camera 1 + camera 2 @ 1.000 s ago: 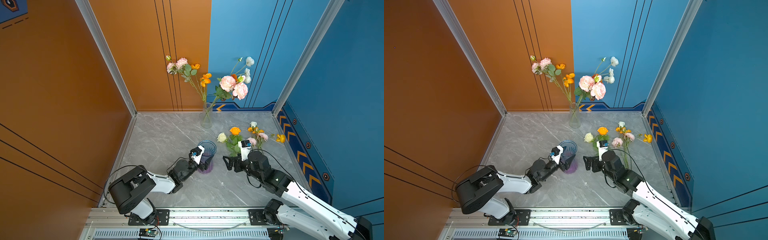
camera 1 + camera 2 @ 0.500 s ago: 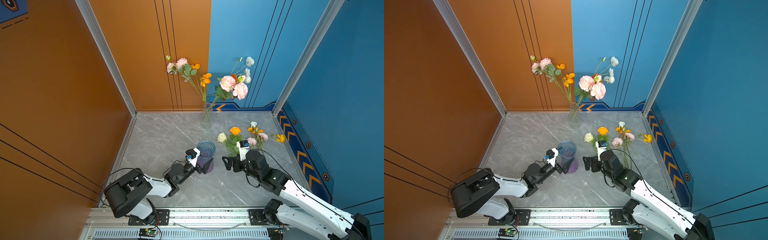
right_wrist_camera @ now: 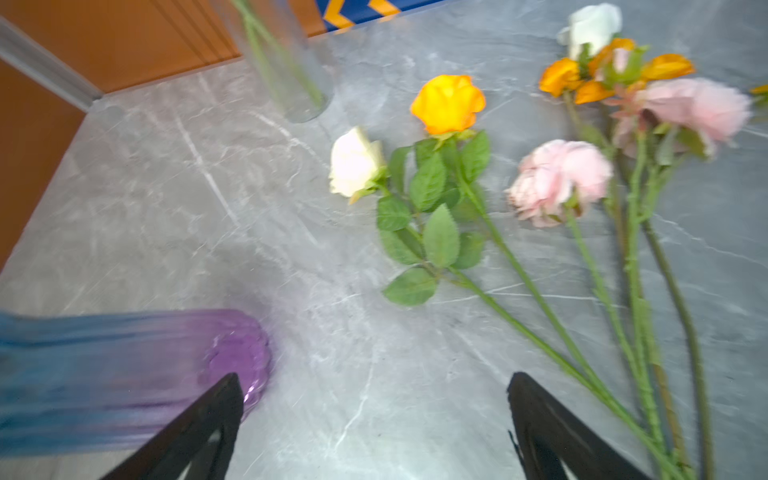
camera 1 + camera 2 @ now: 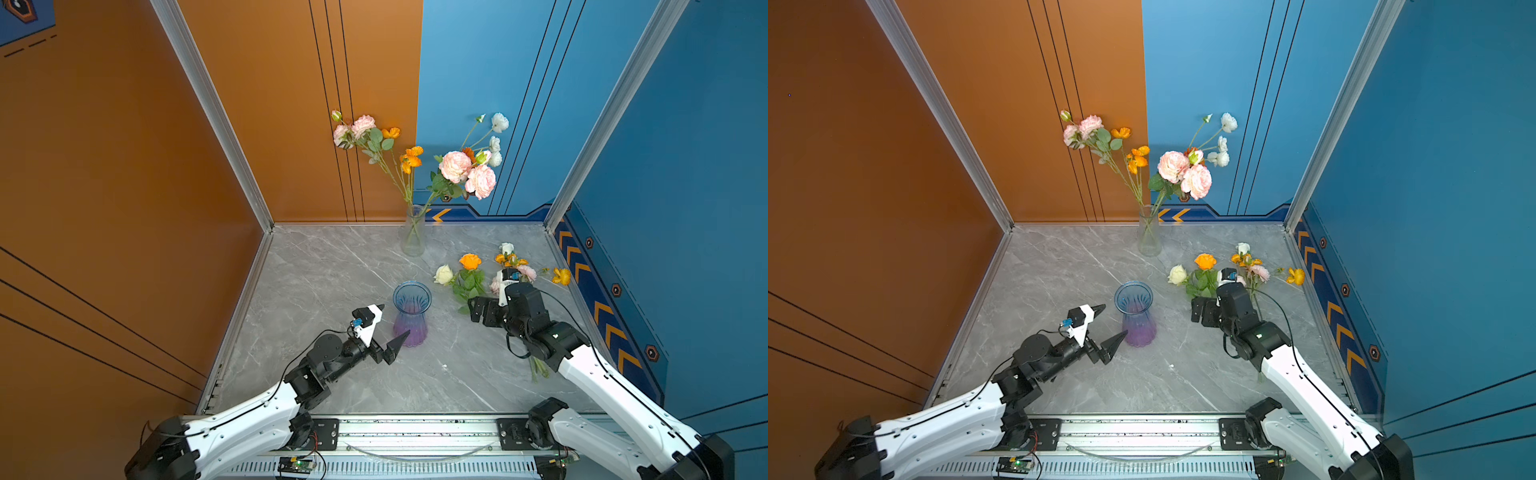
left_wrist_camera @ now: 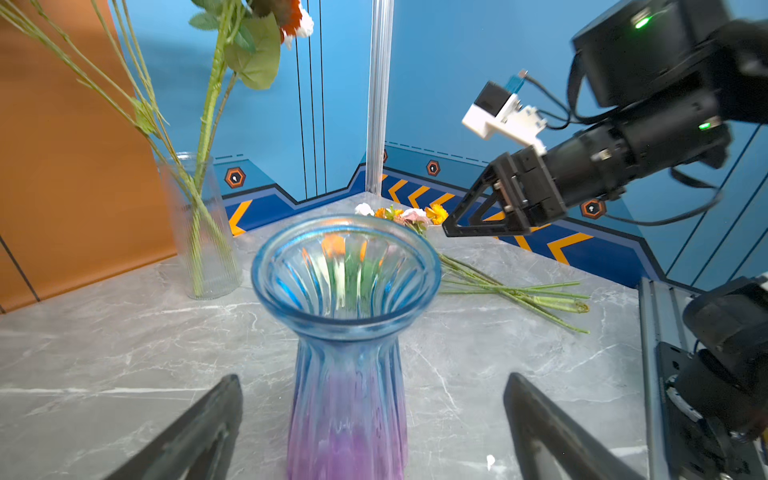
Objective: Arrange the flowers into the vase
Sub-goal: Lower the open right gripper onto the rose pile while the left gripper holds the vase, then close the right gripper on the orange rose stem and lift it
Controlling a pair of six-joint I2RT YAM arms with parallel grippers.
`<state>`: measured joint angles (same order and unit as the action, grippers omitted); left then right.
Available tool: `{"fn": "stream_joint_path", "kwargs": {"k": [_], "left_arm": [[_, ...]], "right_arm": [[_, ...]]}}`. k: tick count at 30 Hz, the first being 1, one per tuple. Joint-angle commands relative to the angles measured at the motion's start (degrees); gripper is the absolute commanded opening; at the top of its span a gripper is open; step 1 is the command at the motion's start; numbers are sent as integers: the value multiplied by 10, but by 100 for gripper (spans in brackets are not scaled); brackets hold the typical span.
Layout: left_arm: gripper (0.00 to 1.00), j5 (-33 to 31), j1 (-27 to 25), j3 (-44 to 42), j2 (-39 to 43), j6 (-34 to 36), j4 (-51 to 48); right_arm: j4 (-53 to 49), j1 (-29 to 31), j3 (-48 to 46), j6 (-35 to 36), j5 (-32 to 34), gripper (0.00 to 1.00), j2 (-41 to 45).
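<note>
L claw [image 4: 395,318] is wide open w/ nothing in it. Its jaws sit just left of the blue vase [image 4: 411,309] but don't squeeze it. That's mid-frame in both top views. R claw [image 4: 471,310] is wide open too & empty, just right of that vase. The loose flowers [image 4: 469,276] lie flat on the worktop [image 4: 332,266], right of centre, w/ blooms toward the back & stems running under my R arm. The blue vase looks empty. A clear vase [image 4: 412,235] by the back wall has tall flowers [image 4: 465,174] standing in it. So I think that part's done, but the loose ones all need picking up & putting in.
</note>
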<state>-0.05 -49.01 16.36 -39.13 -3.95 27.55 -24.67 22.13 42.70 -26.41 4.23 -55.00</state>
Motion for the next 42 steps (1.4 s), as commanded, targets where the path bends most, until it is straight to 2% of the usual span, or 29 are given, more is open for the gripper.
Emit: {"fn": "stream_joint_path", "kwargs": {"k": [1,5,7,9,11,14,17,19,21,24,26,28,42], "left_arm": [[98,-18,-32,64,73,23,-248],[98,41,-38,194,38,70,-357],[98,86,-36,283,-27,117,-432],[98,106,-28,380,-114,132,-514],[98,147,-17,492,-207,177,-603],[98,189,-20,580,-291,235,-632],[98,236,-23,584,-325,277,-588],[98,279,-16,578,-339,273,-575],[98,296,-13,548,-339,254,-544],[98,269,-19,472,-312,238,-455],[98,244,-29,449,-291,238,-426],[98,245,-27,432,-275,228,-399],[98,242,-18,434,-279,231,-411]], "right_arm": [[-92,-66,21,12,-25,98,-28],[-117,-132,39,36,-72,80,-83],[-120,-140,53,52,-69,73,-115],[-120,-140,67,69,-64,68,-148],[-119,-139,81,89,-49,66,-180],[-108,-140,92,111,-8,62,-226],[-91,-140,103,127,3,59,-259],[-79,-138,108,128,16,59,-276],[-69,-135,114,132,25,58,-292],[-68,-134,136,144,36,49,-340],[-70,-133,152,150,55,44,-373],[-69,-132,168,155,71,39,-400],[-78,-128,222,166,38,32,-482]]}}
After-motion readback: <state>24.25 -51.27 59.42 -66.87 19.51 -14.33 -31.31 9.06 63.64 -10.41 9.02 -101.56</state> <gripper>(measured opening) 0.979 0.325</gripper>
